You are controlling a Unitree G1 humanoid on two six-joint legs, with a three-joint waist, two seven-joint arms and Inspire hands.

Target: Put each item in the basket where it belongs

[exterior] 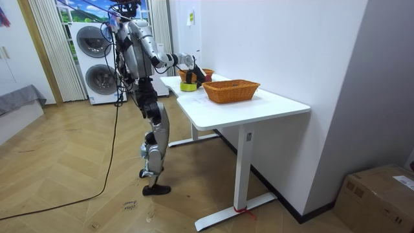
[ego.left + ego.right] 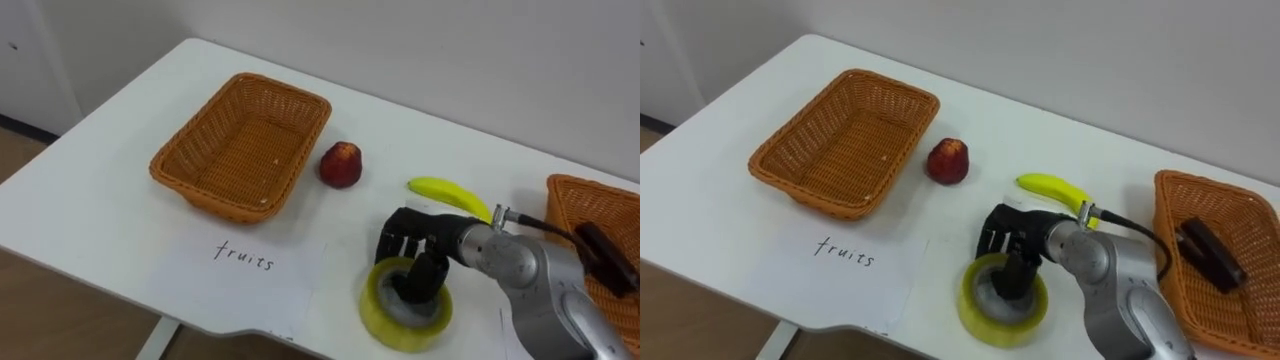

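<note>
A yellow tape roll [image 2: 405,312] lies flat near the table's front edge. My right hand [image 2: 418,247] is on it, thumb down inside its hole and fingers curled over its far rim, pinching the ring's wall. A red apple [image 2: 340,164] sits on the table just right of the wicker basket [image 2: 292,90], whose inside is bare. A banana [image 2: 449,194] lies behind my right hand. At the right stands a second wicker basket [image 2: 1242,190] with a dark oblong object [image 2: 1207,250] in it.
A paper sheet with handwriting [image 2: 245,262] lies in front of the left basket. The white table [image 2: 90,190] ends close below the tape roll. In the room view I stand at the table's long front side, across from the wall.
</note>
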